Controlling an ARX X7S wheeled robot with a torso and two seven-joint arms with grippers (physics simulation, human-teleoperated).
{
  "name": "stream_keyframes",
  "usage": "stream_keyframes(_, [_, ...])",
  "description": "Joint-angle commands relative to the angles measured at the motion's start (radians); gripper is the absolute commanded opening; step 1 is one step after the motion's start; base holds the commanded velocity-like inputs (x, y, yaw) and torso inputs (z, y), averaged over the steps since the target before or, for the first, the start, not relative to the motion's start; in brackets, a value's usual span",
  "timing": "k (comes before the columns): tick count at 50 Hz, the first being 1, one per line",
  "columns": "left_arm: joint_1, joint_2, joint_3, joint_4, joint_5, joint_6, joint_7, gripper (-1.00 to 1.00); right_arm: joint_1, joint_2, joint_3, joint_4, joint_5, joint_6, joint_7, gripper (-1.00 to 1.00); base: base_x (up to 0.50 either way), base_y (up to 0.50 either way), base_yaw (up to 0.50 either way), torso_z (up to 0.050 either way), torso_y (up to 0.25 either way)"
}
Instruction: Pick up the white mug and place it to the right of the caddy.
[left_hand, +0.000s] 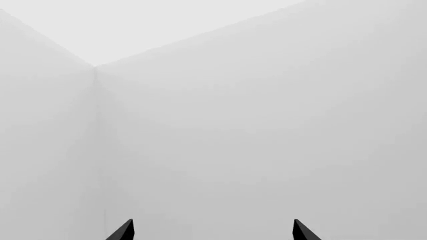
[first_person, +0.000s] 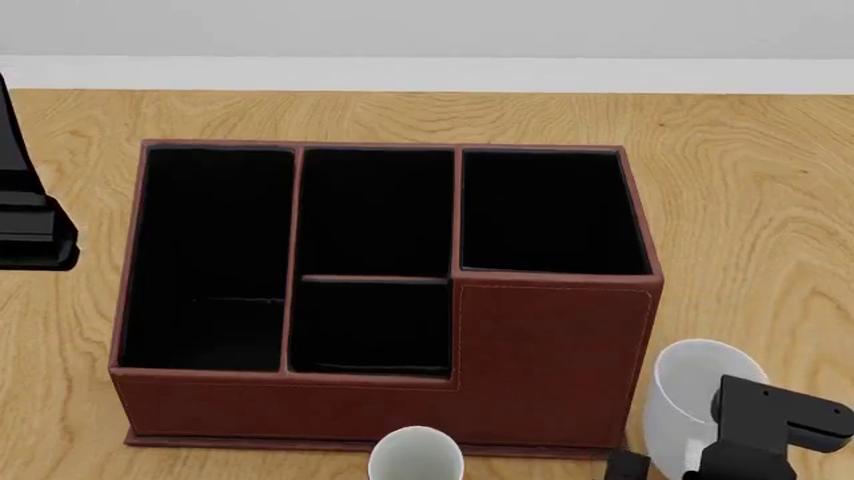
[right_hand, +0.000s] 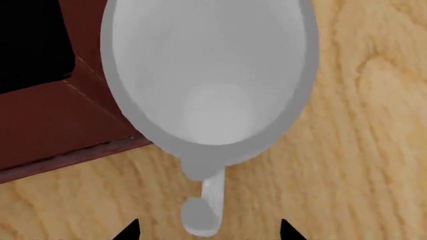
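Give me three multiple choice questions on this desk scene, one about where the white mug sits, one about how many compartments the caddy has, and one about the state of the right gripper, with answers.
1. Where is the white mug relative to the caddy in the head view?
A. Inside a compartment
B. By its front right corner
C. Behind it

2. How many compartments does the caddy have?
A. Two
B. Six
C. Four

3. What is the state of the right gripper?
A. Open, with the mug handle between its fingertips
B. Shut on the mug rim
C. Holding the caddy

Answers:
1 B, the mug stands on the wooden table at the caddy's near right corner.
2 C, the head view shows four black-lined sections.
3 A, the right wrist view shows two spread fingertips either side of the handle, with a gap on each side.
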Motion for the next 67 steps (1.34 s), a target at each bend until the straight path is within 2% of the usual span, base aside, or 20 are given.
stream_keyframes(1, [0.004,-0.003,0.001,0.007,-0.003,-0.005,-0.004,1.00,-0.017,0.001,0.009,-0.001,-0.002,-0.009,-0.003,1.00,0.00,0.00,0.00,0.000,0.000])
stream_keyframes(15, [0.005,-0.006,0.003,0.025,-0.007,-0.014,-0.008,1.00,-0.062,0.069,0.052,-0.140,0.036,-0.046,0.072,1.00,0.00,0.00,0.00,0.000,0.000])
stream_keyframes(26, [0.005,-0.010,0.001,0.056,-0.014,-0.038,-0.011,1.00,-0.217,0.277,0.159,-0.564,0.091,-0.200,0.253,1.00,0.00,0.00,0.00,0.000,0.000])
stream_keyframes(36, [0.004,-0.014,-0.002,0.122,-0.021,-0.087,-0.015,1.00,-0.403,0.518,0.218,-1.008,0.019,-0.381,0.403,1.00,0.00,0.00,0.00,0.000,0.000])
stream_keyframes(48, [0.005,-0.022,-0.012,0.213,-0.033,-0.157,-0.022,1.00,-0.559,0.735,0.249,-1.307,-0.076,-0.638,0.490,1.00,0.00,0.00,0.00,0.000,0.000])
stream_keyframes(53, [0.004,-0.022,-0.011,0.238,-0.036,-0.175,-0.024,1.00,-0.578,0.822,0.251,-1.463,-0.179,-0.687,0.606,1.00,0.00,0.00,0.00,0.000,0.000])
stream_keyframes(59, [0.002,-0.021,-0.008,0.259,-0.039,-0.190,-0.028,1.00,-0.614,0.844,0.214,-1.468,-0.374,-0.758,0.611,1.00,0.00,0.00,0.00,0.000,0.000])
stream_keyframes(61, [0.004,-0.020,-0.006,0.263,-0.040,-0.192,-0.029,1.00,-0.680,0.844,0.147,-1.468,-0.566,-0.895,0.627,1.00,0.00,0.00,0.00,0.000,0.000])
stream_keyframes(63, [0.005,-0.020,-0.002,0.270,-0.039,-0.196,-0.031,1.00,-0.700,0.844,0.127,-1.468,-0.713,-0.889,0.729,1.00,0.00,0.00,0.00,0.000,0.000])
stream_keyframes(67, [0.009,-0.020,-0.014,0.283,-0.045,-0.203,-0.034,1.00,-0.754,0.844,0.072,-1.468,-0.980,-0.928,0.838,1.00,0.00,0.00,0.00,0.000,0.000])
